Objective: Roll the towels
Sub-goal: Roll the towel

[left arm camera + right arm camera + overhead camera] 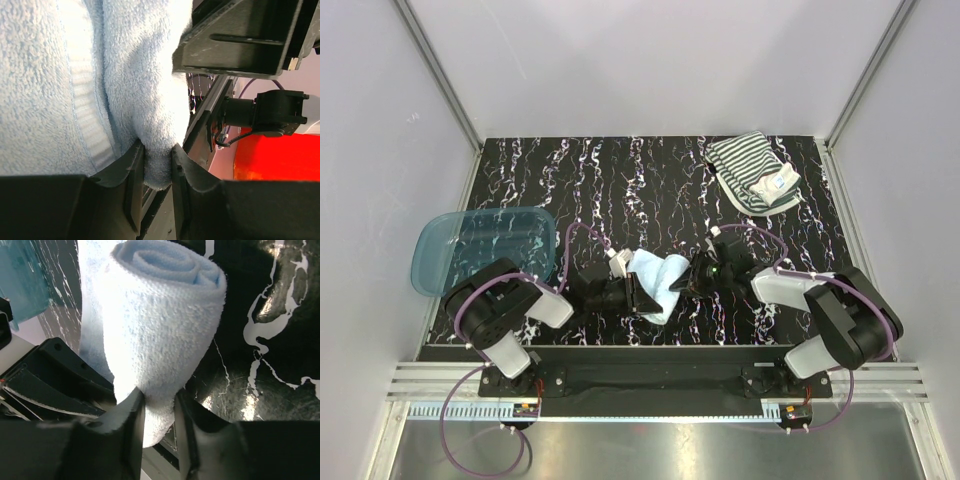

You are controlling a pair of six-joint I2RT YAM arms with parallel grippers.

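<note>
top view: the light blue towel [663,283] lies on the near middle of the black marbled table [620,180], bunched between the two grippers. the left gripper [642,296] meets its left near edge and the right gripper [680,283] meets its right side. their tips are close together with the cloth between them. the striped towel [752,172] lies loosely folded at the far right corner of the table, well apart from both arms, with nothing touching it. a translucent blue tub [485,250] sits at the left edge, just beside the left arm.

left wrist view: the left fingers [131,172] are clenched on a thick fold of the light blue towel. the fold is squeezed narrow between the pads, and its end pokes out a little below them. the rest of the cloth spreads up and to the left, filling most of the view, with a flat woven band running down it. the black body of the right gripper sits at the upper right, against the cloth.

right wrist view: the right fingers [131,415] grasp the near end of the light blue towel, which here is wound into a fat roll. the cloth is pinched in at the pads, and the far end shows its spiral layers. the left gripper's black body is at the lower left, beside the roll. a corner of the tub shows at the top left.
</note>
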